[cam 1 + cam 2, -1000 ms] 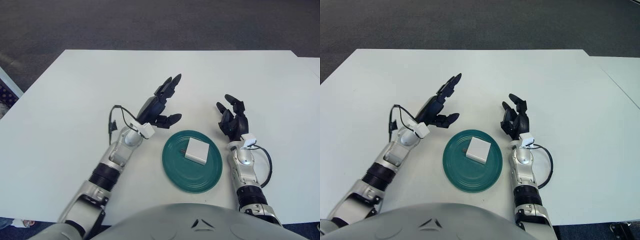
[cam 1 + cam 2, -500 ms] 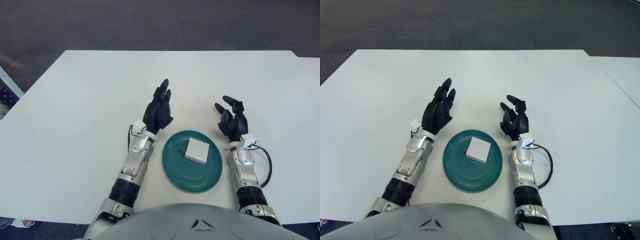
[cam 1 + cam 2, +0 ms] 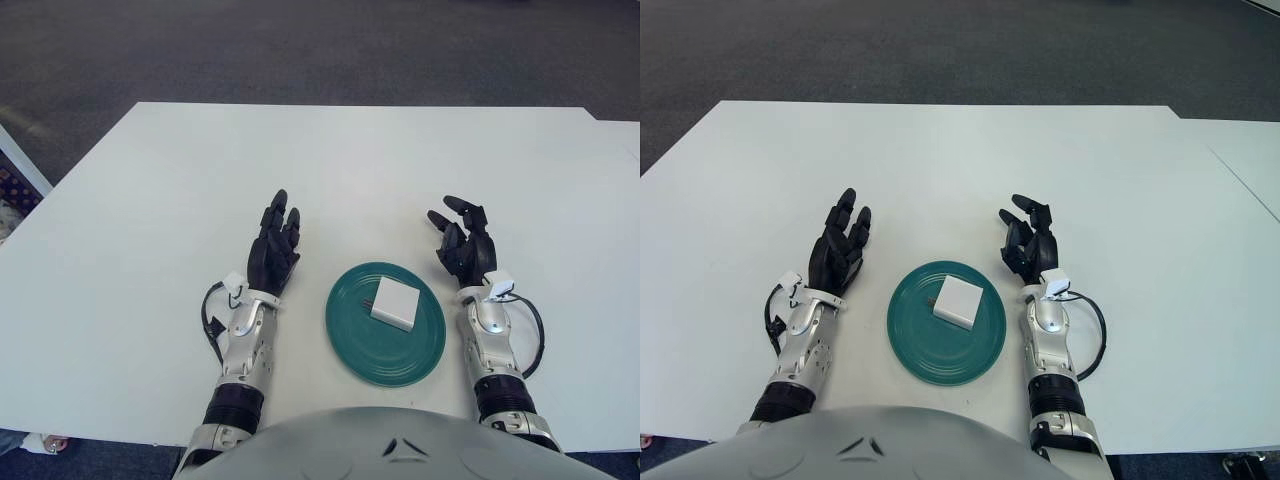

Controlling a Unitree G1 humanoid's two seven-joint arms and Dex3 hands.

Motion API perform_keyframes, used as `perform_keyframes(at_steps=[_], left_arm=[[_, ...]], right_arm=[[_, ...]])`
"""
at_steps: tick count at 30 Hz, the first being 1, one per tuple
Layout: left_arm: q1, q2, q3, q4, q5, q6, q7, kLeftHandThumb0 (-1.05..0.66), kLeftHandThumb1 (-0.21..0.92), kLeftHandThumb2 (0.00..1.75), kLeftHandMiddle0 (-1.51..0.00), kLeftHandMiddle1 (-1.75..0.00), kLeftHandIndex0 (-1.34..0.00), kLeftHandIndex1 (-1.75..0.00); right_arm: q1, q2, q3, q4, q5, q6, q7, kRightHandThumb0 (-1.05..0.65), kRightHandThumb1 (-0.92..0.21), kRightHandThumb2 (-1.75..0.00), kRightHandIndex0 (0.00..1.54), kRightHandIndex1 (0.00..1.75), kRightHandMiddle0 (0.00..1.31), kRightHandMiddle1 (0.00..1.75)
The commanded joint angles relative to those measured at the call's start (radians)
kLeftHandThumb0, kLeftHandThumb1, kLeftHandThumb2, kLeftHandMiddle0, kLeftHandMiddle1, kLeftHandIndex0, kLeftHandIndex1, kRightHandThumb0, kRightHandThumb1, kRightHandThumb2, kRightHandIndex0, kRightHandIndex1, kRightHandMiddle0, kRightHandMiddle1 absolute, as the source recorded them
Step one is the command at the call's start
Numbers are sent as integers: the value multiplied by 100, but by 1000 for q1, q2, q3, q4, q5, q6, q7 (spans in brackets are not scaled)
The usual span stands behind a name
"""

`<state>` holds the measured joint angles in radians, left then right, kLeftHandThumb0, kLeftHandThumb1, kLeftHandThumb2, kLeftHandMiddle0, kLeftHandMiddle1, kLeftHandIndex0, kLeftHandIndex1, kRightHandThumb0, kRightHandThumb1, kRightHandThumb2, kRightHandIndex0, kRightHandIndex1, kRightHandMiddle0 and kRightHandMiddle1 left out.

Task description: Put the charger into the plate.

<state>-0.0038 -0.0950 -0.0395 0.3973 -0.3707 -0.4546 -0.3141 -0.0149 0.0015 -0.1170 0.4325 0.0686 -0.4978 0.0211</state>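
On your big white table (image 3: 150, 200), the small white square charger (image 3: 394, 302) lies in the round green plate (image 3: 385, 345). Your left hand (image 3: 274, 253) and right hand (image 3: 463, 247) rest beside it, fingers loose, holding nothing.

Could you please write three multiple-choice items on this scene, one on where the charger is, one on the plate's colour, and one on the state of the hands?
1. Where is the charger?
A. On the table beside the left hand
B. Inside the plate
C. In the right hand

2. What colour is the plate?
A. Red
B. Yellow
C. Dark green

3. What state are the two hands in?
A. Both open and holding nothing
B. Left hand shut on the charger
C. Right hand shut on the plate

Answers:
1. B: the white charger lies within the rim of the plate.
2. C: the plate is plainly dark teal-green against the white table.
3. A: the left hand sits left of the plate and the right hand to its right, both with fingers spread and nothing in them.
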Motion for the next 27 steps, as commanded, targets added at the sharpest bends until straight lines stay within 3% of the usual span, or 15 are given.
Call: perform_keyframes(at_steps=[1,11,18,27], left_arm=[[9,2,32,208,43,-86,-37,-103,92,100,0,0,0,-18],[5,-6,105,351,120,-219,31,-103,92,99,-7,-2,0,-31],[-3,4,123,415,195,-299,96,-102,92,95,-17,-3,0,-54],[-17,27,137,444,215,-353,68,-101,92,97,-19,-2,0,-57]], right_arm=[[127,29,-9,124,18,40,2,-74,-92,-75,34,45,3,101],[124,15,-19,141,17,8,16,-70,-92,-75,34,43,2,98],[129,11,-16,145,-2,-33,13,-70,-92,-80,34,21,1,90],[132,-6,-13,158,-55,-92,-23,-72,-92,-86,26,6,0,71]])
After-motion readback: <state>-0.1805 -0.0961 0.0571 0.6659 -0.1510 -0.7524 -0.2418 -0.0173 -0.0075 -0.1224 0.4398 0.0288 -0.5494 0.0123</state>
